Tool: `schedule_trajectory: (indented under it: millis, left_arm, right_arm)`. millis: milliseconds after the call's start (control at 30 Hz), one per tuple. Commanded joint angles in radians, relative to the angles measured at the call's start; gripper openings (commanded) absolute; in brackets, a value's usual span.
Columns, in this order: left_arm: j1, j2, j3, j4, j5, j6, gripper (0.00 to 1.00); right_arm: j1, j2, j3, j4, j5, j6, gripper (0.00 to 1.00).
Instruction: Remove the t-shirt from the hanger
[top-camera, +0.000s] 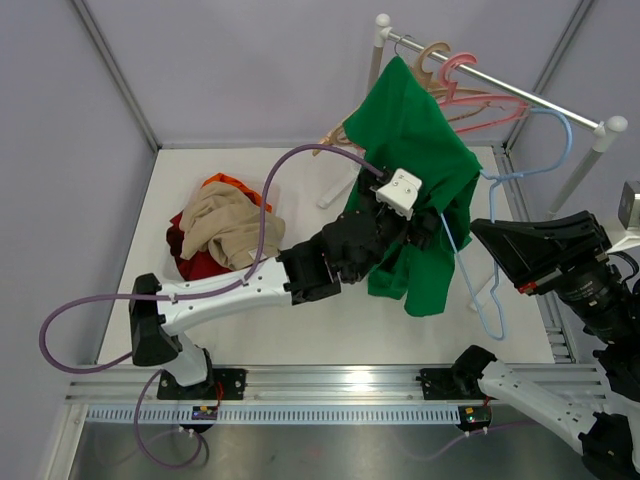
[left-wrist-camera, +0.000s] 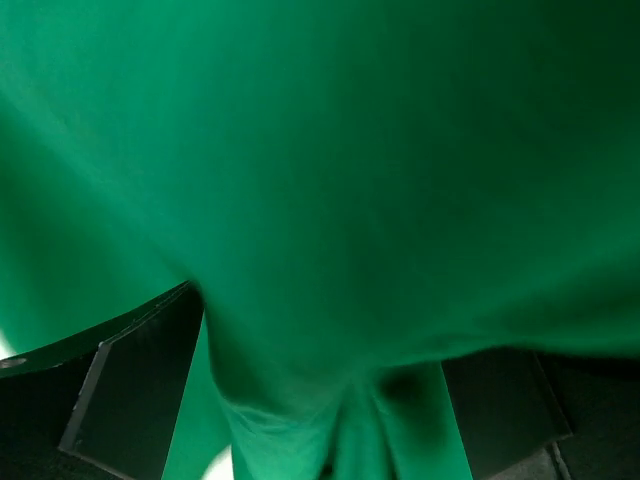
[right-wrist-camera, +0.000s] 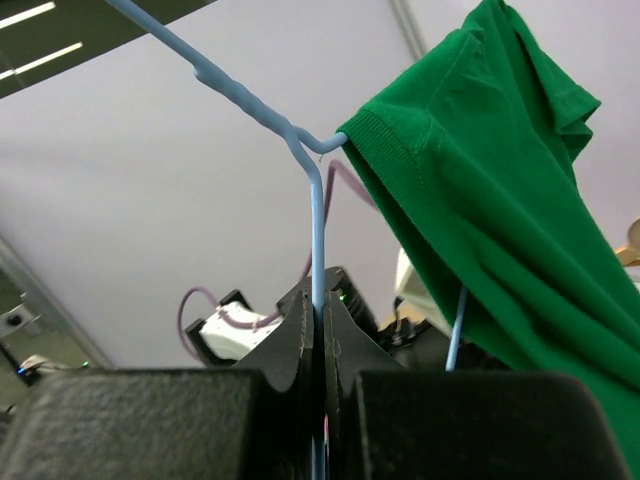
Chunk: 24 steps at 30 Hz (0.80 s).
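Observation:
A green t-shirt hangs on a light-blue wire hanger by the clothes rail. My left gripper is pressed into the shirt's lower middle. In the left wrist view, green cloth fills the frame and bunches into folds between the dark fingers, but the gripper is still wide open around it. My right gripper is shut on the hanger's wire, which is pinched between the closed fingers. The shirt's sleeve and shoulder drape over the hanger's end.
A white rail crosses the back right, carrying pink hangers and a wooden one. A pile of beige, red and orange clothes lies at the table's left. Grey walls enclose the back and sides.

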Motion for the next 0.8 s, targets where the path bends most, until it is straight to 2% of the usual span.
schedule_trajectory:
  millis: [0,33,133,167,333,467,600,767]
  left_arm:
    - [0.014,0.013,0.07,0.069,-0.105,0.087,0.96]
    - [0.014,-0.01,0.064,0.068,-0.108,0.093,0.72]
    - [0.011,-0.109,-0.011,0.065,-0.097,0.087,0.22]
    - [0.009,-0.138,-0.04,0.071,-0.114,0.09,0.02]
    - [0.011,-0.324,-0.199,0.019,-0.18,0.09,0.0]
    - [0.029,-0.489,-0.201,-0.154,-0.145,0.067,0.0]
    - [0.107,-0.583,-0.1,-0.316,-0.079,0.044,0.0]
    - [0.253,-0.584,0.117,-0.5,-0.005,0.066,0.0]
  right_arm:
    - [0.001,-0.04,0.048,0.064,-0.128,0.032,0.0]
    - [0.001,-0.048,0.051,0.05,-0.128,0.034,0.0]
    - [0.003,-0.077,0.075,-0.025,-0.107,0.029,0.0]
    - [0.001,-0.088,0.077,-0.037,-0.096,0.029,0.0]
    - [0.0,-0.155,0.048,-0.113,-0.047,0.026,0.0]
    - [0.001,-0.186,0.022,-0.168,-0.043,0.038,0.0]
    - [0.0,-0.238,-0.061,-0.264,0.025,0.043,0.0]
    - [0.001,-0.273,-0.093,-0.383,0.19,0.018,0.0]
